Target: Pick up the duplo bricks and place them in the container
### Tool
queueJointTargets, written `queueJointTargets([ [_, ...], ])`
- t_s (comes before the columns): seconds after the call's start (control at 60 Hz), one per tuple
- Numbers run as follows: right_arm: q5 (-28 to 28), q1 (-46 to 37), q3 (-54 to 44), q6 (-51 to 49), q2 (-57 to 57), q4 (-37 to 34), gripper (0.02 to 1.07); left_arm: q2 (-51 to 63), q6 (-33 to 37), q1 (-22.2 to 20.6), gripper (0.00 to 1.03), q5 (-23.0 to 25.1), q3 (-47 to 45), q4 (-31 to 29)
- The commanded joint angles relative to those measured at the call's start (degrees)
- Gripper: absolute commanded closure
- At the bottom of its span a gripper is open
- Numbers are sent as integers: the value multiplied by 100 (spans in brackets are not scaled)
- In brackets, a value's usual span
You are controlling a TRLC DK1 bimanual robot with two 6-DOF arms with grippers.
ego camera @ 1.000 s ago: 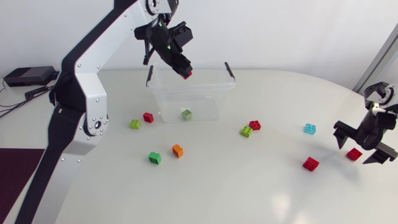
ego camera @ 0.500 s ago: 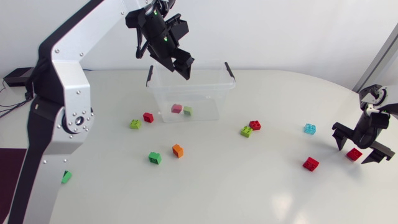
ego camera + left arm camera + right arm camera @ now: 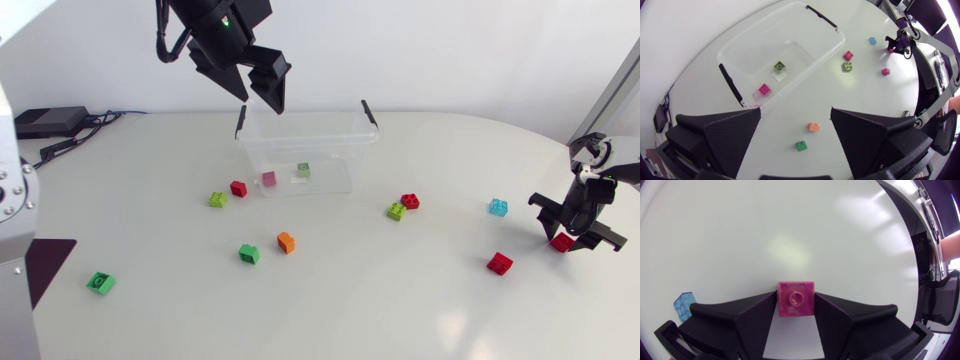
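One pink brick lies in the container. Left gripper gapes at its eleven o'clock; right gripper clamps a red brick.

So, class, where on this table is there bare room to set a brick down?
Bare: the near strip between the leftmost green brick and the near red brick; also behind the blue brick. Crowded: in front of the container, around the orange brick.

We can read no txt, labels, nos. or signs in any view: no legible print on any duplo brick, the container or the table
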Motion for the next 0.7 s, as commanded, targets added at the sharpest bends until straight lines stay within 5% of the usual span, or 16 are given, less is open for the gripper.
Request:
queueJointTargets([
  [0.0, 85, 143, -230, -39, -153, 139, 77, -465, -157, 112, 5, -22, -430, -81],
  [0.283, 278, 1321, -1303, -233, -2289, 333, 77, -1810, -34, 798, 5, -5, -2029, 139],
  [0.683, -3, 2956, -98, -1331, -2983, -344, 77, -3304, 519, 1896, 5, 4, -5844, 2573],
])
